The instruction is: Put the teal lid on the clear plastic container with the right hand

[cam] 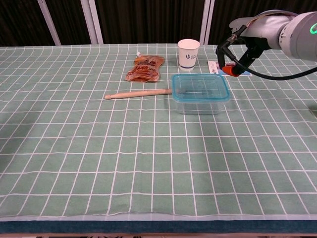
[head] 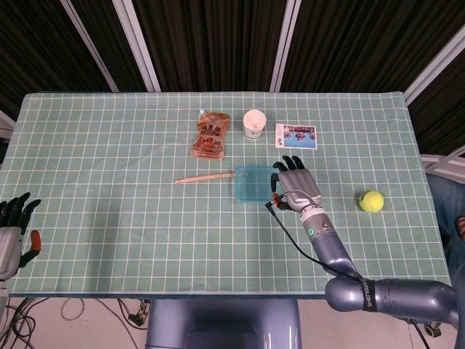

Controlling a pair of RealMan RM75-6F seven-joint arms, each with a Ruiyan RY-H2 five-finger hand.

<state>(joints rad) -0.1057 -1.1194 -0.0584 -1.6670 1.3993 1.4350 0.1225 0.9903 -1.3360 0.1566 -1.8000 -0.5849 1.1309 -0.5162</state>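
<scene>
Lid [cam: 200, 87] looks on: teal rim sits flat and level all round the top of the clear container [cam: 198, 105], no corner riding up that I can make out in chest view. Whether it's clicked down fully I can't tell from here, the seal itself is too fine to read. So I judge the main job done, w/ maybe a check press left, then park the arm.

My right hand [head: 296, 188] is off the box, just beside its right side in head view and lifted clear of the desk [cam: 148, 163] in chest view. It carries nothing; fingers [head: 289, 163] are apart and stretched toward the far edge, thumb side w/ the orange tip [cam: 229, 70] hanging toward the container. Left hand [head: 10, 224] is low at the near left corner, off the desk, holding nothing, fingers spread.

Container + lid sit about mid-desk, a bit toward the far edge, touching or nearly touching the end of the wooden stick [cam: 137, 93] on its left. Paper cup [cam: 187, 53] is behind it, toward the far edge.

Orientation: lid faces straight up, opening covered. Footprint is a rounded rectangle, nearly square; in chest view the longer side seems to run left-right, parallel to the far edge, but head view makes it look close to square, so I don't trust the long axis much.
</scene>
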